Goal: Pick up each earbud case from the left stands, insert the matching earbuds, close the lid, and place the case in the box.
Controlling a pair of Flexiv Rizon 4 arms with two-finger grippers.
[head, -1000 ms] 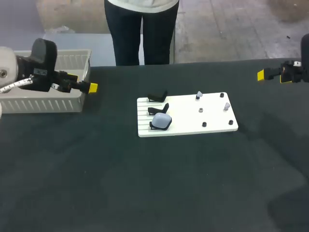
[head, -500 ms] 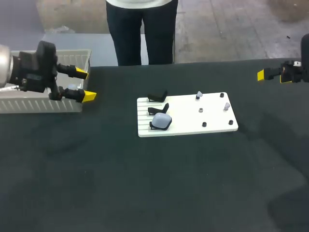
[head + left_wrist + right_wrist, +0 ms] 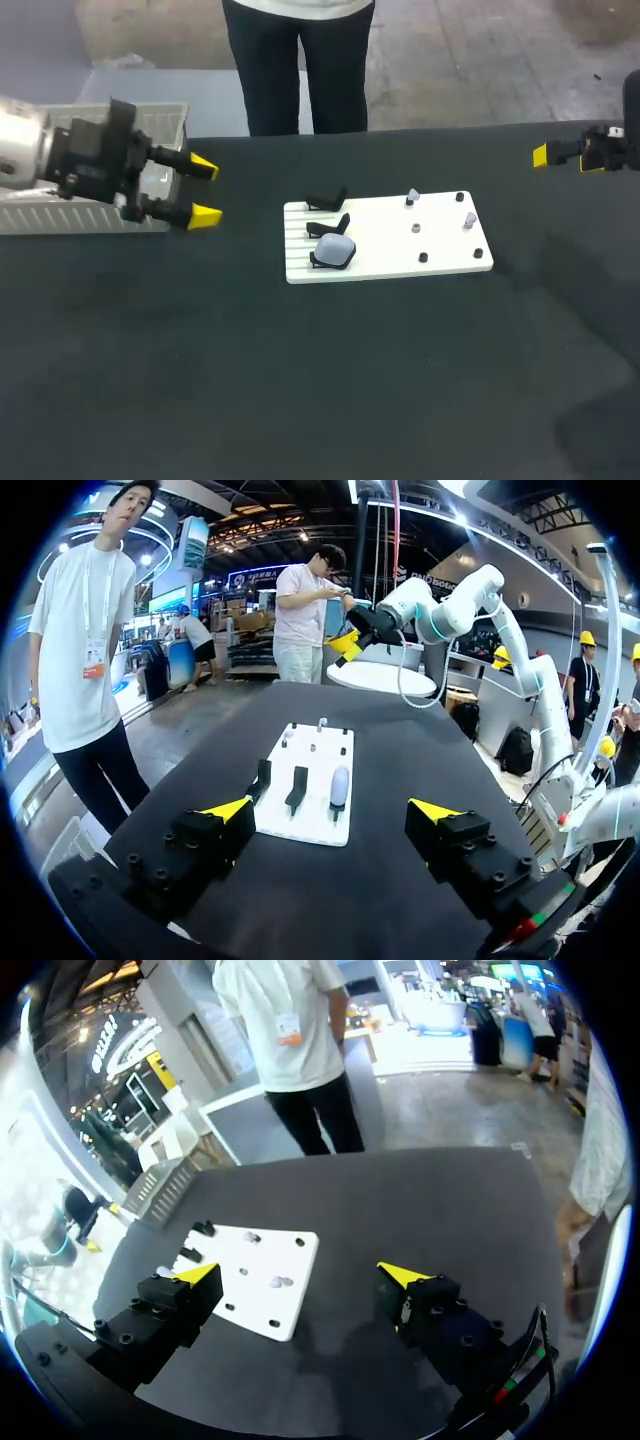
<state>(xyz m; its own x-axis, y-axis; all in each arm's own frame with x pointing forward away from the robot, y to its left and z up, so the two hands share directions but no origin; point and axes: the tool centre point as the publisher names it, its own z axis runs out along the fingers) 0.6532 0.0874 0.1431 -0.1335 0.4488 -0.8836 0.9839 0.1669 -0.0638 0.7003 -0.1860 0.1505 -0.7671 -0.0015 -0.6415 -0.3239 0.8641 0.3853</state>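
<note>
The left gripper (image 3: 205,190) hangs wide and empty. The pale earbud case (image 3: 335,250) stands ahead of it, well apart, on the white board (image 3: 400,255). It looks light, rigid and slippery, so pinch its 2 broad sides. The right gripper (image 3: 300,1275) also gapes empty.

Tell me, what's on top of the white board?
On the white board: two empty black stands, a pale earbud case hiding most of a third stand, small grey earbuds and black pegs. What's inside the case can't be seen.
</note>
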